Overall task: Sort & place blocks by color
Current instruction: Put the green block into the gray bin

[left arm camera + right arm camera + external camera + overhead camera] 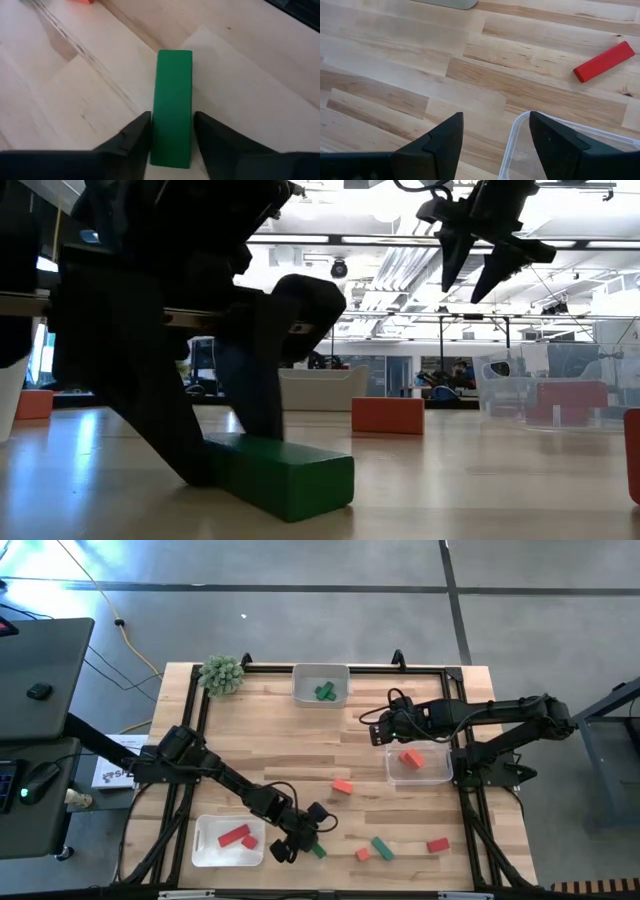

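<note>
A green block (pixel 172 100) lies flat on the wooden table near its front edge, also seen in the high view (pixel 318 851). My left gripper (pixel 172 145) is down at it with a finger on each long side. My right gripper (pixel 495 135) hangs open high above the table (pixel 385 727), over the corner of a clear tray (pixel 418 768) that holds an orange-coral block (pixel 410 758). A white tray (pixel 228 842) at the front left holds red blocks (pixel 235 836). A far tray (pixel 320 685) holds green blocks (pixel 325 691). My left gripper pinches the green block's two long sides (pixel 156 135) between its two fingers, at the end nearest the gripper. The fingers (pixel 160 410) slant down from the table's left. The block lies flat on the table, its other end (pixel 320 480) sticking out beyond the fingers.
Loose on the table are an orange-coral block (pixel 343 785) at the middle, and a small orange one (pixel 362 854), a green one (pixel 381 848) and a red one (pixel 437 845) along the front. A spiky green plant ball (pixel 222 674) sits at the far left corner.
</note>
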You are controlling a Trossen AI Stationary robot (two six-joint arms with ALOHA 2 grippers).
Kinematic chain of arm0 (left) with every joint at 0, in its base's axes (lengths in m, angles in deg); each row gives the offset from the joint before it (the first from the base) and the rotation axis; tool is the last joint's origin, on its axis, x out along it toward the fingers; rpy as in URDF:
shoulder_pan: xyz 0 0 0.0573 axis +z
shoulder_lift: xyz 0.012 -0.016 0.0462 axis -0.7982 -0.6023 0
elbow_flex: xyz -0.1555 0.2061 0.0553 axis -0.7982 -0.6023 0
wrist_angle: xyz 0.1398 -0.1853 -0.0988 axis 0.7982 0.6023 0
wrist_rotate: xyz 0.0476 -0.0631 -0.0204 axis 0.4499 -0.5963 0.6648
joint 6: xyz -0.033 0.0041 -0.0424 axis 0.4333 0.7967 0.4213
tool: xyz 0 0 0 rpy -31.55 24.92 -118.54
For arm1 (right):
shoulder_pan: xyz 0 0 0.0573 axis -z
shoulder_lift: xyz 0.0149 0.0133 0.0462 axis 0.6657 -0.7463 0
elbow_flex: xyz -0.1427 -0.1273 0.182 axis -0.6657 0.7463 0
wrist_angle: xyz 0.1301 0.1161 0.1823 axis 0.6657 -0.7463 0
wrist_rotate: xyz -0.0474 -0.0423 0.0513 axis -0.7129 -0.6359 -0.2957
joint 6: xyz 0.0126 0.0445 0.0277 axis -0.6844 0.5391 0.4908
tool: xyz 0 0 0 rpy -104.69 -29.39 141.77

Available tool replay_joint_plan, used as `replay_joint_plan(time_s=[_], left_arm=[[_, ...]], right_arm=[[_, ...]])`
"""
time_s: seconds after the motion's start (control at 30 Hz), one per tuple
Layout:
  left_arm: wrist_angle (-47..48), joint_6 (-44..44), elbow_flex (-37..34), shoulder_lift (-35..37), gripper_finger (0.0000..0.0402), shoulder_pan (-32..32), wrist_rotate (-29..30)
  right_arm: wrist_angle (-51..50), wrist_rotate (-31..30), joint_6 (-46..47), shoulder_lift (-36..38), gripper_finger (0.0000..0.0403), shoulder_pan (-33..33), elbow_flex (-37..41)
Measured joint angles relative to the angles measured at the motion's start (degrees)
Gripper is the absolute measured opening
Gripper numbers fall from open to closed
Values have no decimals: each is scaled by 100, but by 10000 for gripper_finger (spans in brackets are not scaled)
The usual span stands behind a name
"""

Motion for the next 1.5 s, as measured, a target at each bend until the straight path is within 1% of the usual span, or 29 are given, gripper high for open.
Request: replay_joint_plan(time_s=[0.13,0.37,0.43,0.73,1.03,1.2,1.5], left_arm=[[-10,227,0,0,72,5,-66],[69,659,-9,58,72,125,-230],[331,748,-32,212,72,198,-230],[477,764,-22,874,72,718,-192],[842,763,-14,1624,72,1716,115],[1009,762,-20,1974,72,2381,140],[919,864,-15,2131,72,3625,522]], right_arm=[[9,2,0,0,216,0,0],[11,7,1,0,216,0,0],[9,7,0,0,216,0,0],[-5,-22,-29,0,216,0,0],[-105,-88,-252,0,216,4,0],[-106,-92,-370,4,216,4,0],[-78,-96,-948,2,216,4,0]])
